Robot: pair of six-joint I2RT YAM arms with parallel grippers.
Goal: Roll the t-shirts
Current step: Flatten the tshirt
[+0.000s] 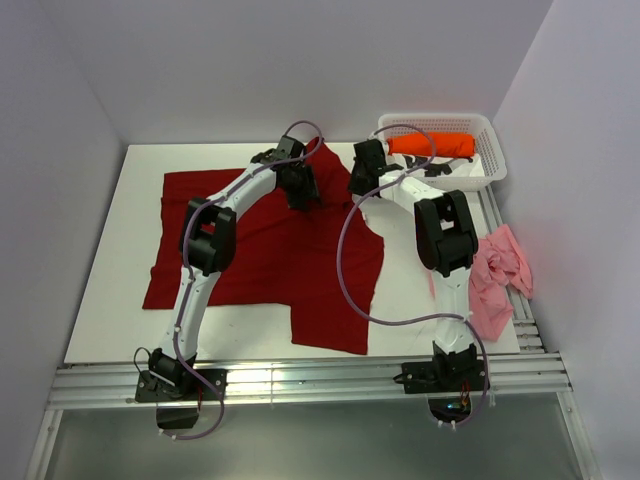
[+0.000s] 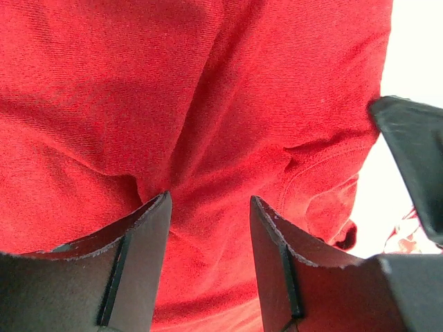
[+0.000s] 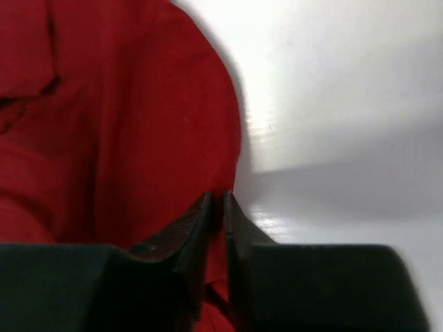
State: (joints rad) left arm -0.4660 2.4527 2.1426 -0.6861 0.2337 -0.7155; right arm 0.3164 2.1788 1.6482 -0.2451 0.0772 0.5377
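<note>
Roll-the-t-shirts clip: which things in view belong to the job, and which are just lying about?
Job:
- red shirt, spread flat
- pink shirt, crumpled at the table's right edge
- orange shirt, rolled, in the basket
- left gripper, open over the red shirt
- right gripper, shut on the red shirt's edge

Lying about:
- basket
- table

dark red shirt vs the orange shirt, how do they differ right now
The dark red shirt lies spread open on the table; the orange shirt is rolled up in the basket. The left gripper and right gripper are at the dark red shirt; neither touches the orange shirt. Both are plain reddish cloth.
</note>
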